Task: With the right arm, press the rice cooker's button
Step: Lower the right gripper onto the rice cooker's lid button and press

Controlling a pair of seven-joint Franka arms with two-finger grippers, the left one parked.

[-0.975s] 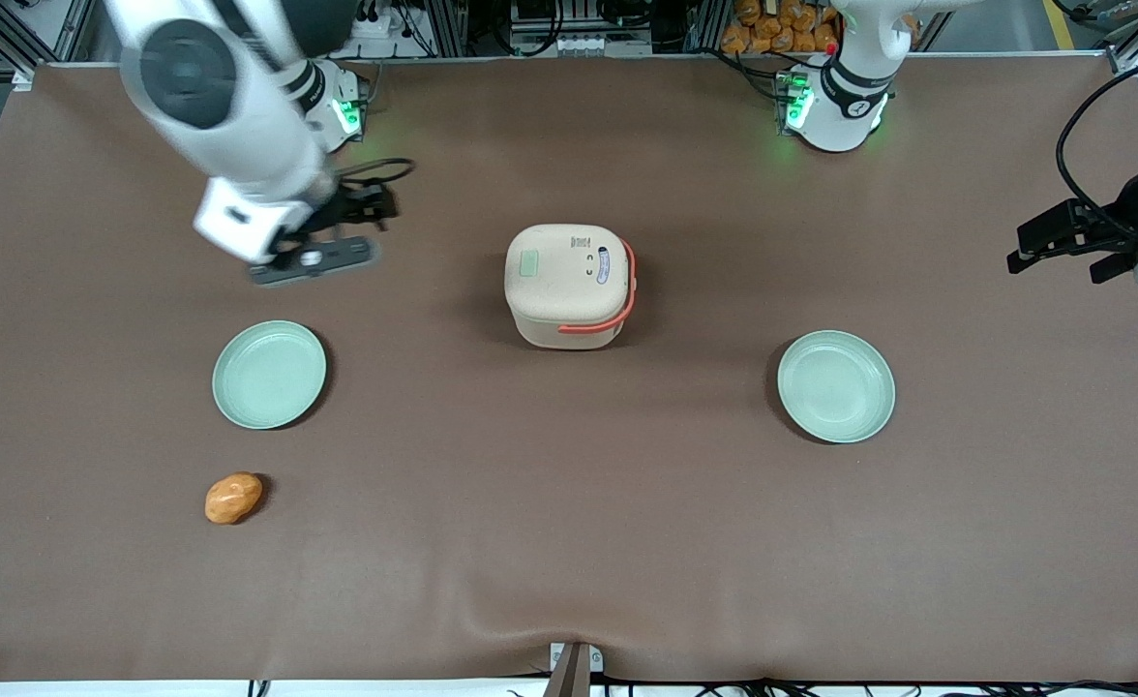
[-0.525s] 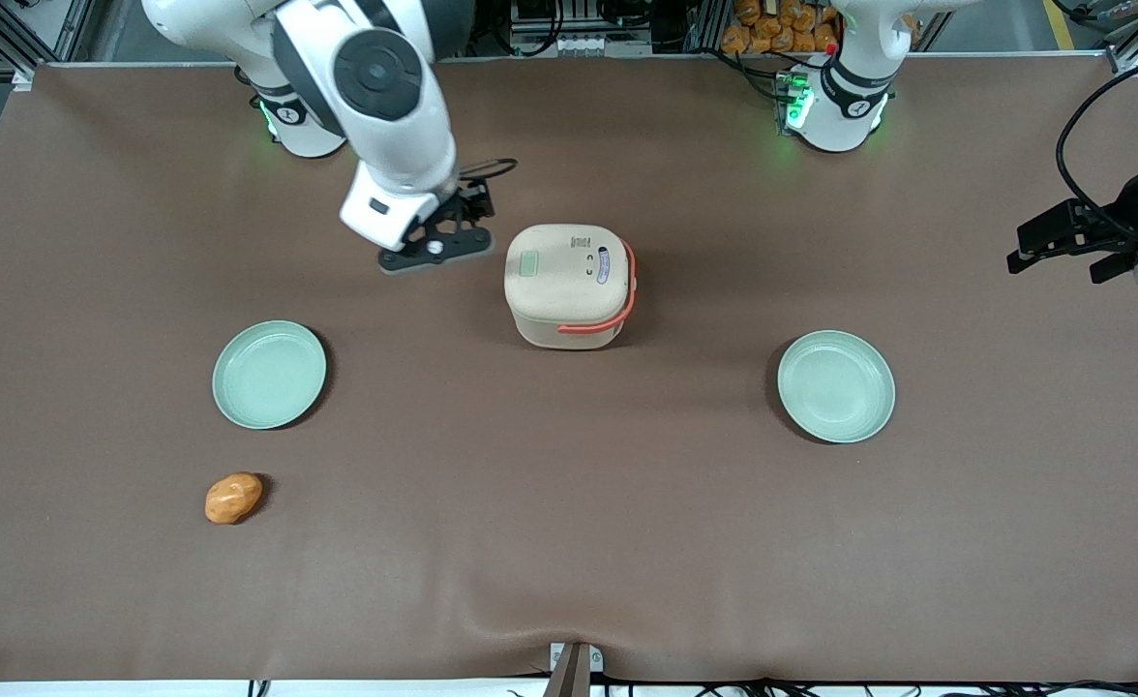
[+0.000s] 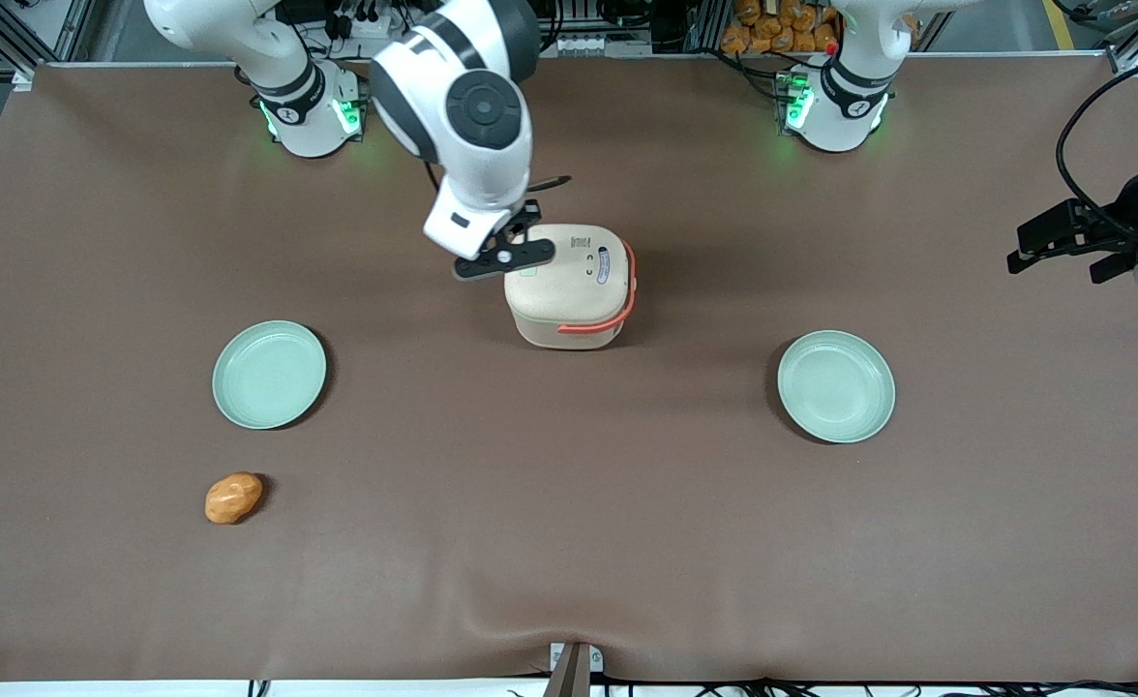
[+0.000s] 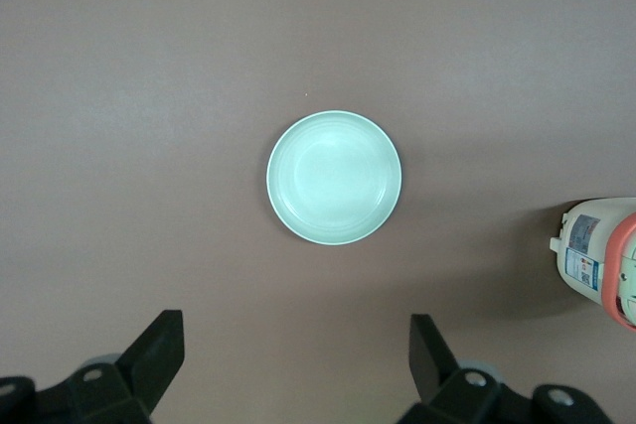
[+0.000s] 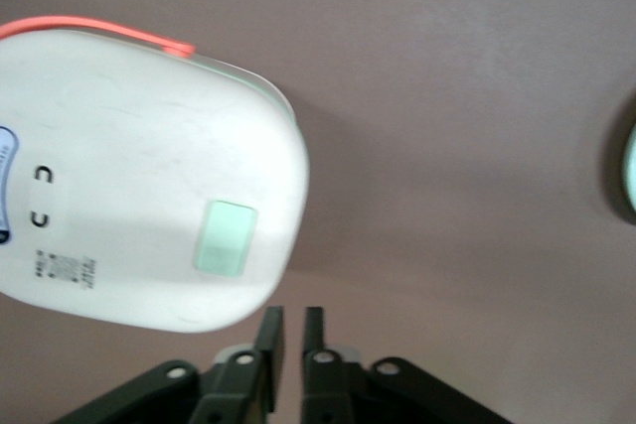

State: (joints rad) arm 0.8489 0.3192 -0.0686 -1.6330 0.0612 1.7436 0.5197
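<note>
A: Where does the right arm [image 3: 463,106] stand?

B: It has swung in from the working arm's end of the brown table [image 3: 569,542], and its gripper [image 3: 509,254] now hangs at the edge of the rice cooker [image 3: 570,286], over the lid's side toward the working arm. A second ago it was well apart from the cooker, half a second ago just beside it.

A: And the fingers?

B: Clenched. The wrist camera shows the gripper [image 5: 293,330] with its two fingertips pressed nearly together, holding nothing.

A: Where is the button?

B: The button [image 5: 226,236] sits on the beige lid near the corner closest to the gripper. From the front it is mostly covered by the gripper's body. The cooker itself [image 5: 139,181] stands mid-table, somewhat nearer the edge with the arm bases.

A: So what does the move mean?

B: The approach looks almost finished. Judging from the wrist camera, the tips sit just short of the button, so a small advance over it and a push down remain.
</note>
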